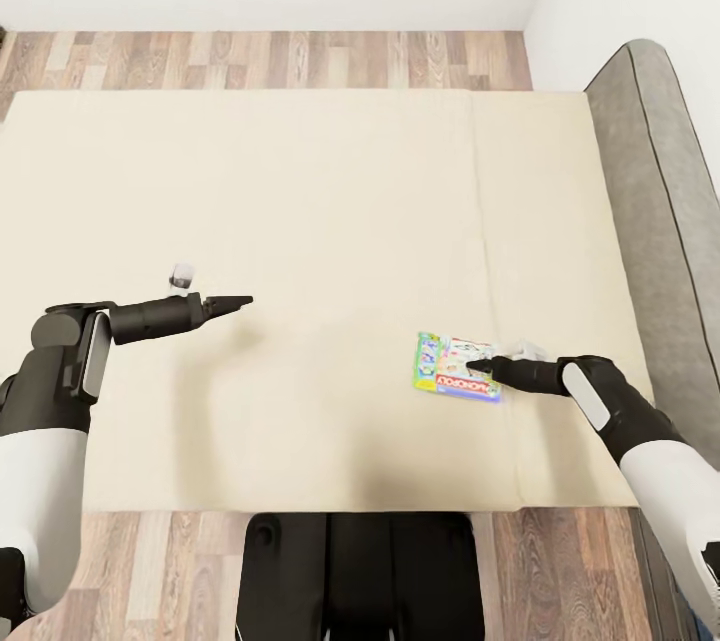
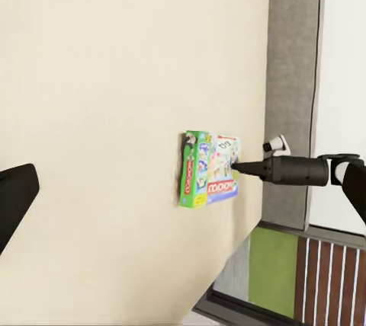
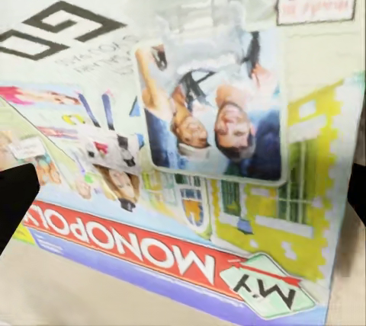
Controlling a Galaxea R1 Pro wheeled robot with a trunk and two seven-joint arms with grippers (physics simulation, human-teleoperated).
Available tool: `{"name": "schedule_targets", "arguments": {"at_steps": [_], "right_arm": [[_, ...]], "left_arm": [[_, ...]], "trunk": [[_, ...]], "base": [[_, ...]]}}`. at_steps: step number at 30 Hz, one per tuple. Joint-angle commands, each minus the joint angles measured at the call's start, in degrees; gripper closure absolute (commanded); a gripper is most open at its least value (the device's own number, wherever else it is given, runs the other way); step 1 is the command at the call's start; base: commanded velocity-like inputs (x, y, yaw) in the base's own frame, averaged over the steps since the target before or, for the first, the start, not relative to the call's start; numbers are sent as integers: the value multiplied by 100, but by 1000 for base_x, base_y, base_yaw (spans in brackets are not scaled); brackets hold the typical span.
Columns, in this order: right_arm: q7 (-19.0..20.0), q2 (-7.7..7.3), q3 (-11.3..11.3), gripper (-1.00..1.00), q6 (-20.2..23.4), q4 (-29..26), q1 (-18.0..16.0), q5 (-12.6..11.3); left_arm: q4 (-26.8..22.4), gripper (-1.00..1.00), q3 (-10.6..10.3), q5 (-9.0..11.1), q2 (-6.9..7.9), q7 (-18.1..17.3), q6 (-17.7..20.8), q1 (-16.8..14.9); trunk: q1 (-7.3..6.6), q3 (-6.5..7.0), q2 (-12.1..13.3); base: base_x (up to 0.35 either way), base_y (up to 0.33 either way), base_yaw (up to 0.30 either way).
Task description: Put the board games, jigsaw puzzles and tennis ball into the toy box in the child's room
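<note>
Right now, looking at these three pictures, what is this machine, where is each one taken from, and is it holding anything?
It is a simulated two-armed robot leaning over a bed with a beige sheet. The big picture comes from its head camera; the other two from cameras near each wrist. One board game, a Monopoly box, lies flat on the sheet. The right gripper is right at the box, its jaws spread at the edges of the close-up, nothing gripped. The left gripper hangs over bare sheet, holding nothing.
</note>
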Motion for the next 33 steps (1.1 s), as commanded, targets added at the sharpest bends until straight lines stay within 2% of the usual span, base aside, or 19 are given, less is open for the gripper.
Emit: {"name": "schedule_targets", "arguments": {"at_steps": [1,16,33], "right_arm": [[17,266,21,-100,35,0,2,-55],[17,273,21,-100,27,0,2,-55],[17,273,21,-100,27,0,2,-56]], "left_arm": [[3,-100,0,19,0,-1,51,-4],[3,-100,0,19,0,5,51,-4],[3,-100,0,19,8,-1,51,-4]], "trunk": [[3,-7,-8],[3,-7,-8],[3,-7,-8]], "base": [[-60,148,0],[-5,51,0],[0,205,0]]}}
